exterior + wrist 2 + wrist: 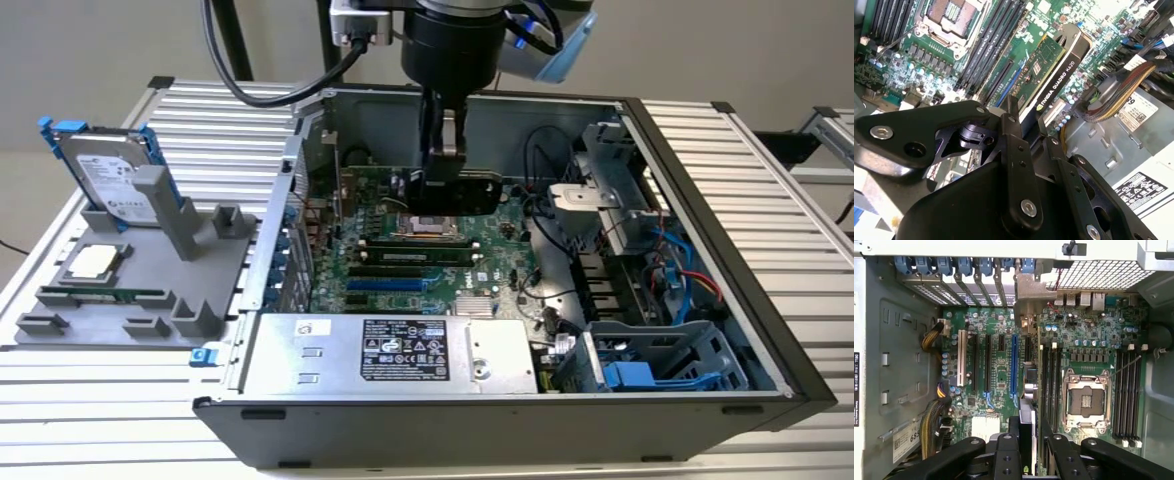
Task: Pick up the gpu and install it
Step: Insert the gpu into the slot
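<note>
Exterior view: one black gripper (447,175) hangs inside the open grey computer case (747,330), its two fingers clamped on the one thin green gpu card with a black cooler (461,192), held above the green motherboard (400,270). Beside the case, one grey tray (80,330) holds one silver hard drive with blue rails (107,170). Second wrist view shows the gpu (1051,75) between the fingers (1013,125), over the expansion slots.

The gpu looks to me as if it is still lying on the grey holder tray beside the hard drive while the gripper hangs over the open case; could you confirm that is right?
Not quite. The gpu is not on the grey holder tray; the gripper holds it above the motherboard, as the second wrist view shows. The gripper does hang over the open case, and the hard drive stands on the tray.
</note>
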Tool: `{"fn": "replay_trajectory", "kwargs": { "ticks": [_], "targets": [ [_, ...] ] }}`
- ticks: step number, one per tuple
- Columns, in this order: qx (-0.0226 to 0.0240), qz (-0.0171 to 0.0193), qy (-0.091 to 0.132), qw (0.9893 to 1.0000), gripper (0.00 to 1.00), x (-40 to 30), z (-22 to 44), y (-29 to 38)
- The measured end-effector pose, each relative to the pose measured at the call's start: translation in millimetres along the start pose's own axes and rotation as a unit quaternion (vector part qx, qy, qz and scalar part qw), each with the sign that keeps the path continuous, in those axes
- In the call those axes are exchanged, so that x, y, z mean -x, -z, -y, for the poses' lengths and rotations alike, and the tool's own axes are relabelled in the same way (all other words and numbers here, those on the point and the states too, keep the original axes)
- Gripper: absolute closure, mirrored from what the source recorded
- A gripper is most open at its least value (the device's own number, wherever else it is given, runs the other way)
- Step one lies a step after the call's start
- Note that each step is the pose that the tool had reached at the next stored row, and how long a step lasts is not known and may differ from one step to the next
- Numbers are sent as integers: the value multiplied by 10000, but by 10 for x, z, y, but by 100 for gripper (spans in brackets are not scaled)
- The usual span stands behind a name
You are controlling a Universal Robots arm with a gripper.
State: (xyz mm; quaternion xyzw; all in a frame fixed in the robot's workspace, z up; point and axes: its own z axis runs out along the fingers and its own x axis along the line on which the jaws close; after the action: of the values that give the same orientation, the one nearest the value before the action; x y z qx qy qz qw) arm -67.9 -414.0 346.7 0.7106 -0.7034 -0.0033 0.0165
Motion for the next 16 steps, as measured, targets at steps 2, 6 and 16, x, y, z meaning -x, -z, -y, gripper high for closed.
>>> {"fn": "replay_trajectory", "kwargs": {
  "ticks": [2, 6, 16],
  "targets": [
    [0, -1, 0, 10000, 100, 0, 0, -6],
    [0, -1, 0, 10000, 100, 0, 0, -12],
    [0, -6, 0, 10000, 100, 2, 2, -62]
  ]
}}
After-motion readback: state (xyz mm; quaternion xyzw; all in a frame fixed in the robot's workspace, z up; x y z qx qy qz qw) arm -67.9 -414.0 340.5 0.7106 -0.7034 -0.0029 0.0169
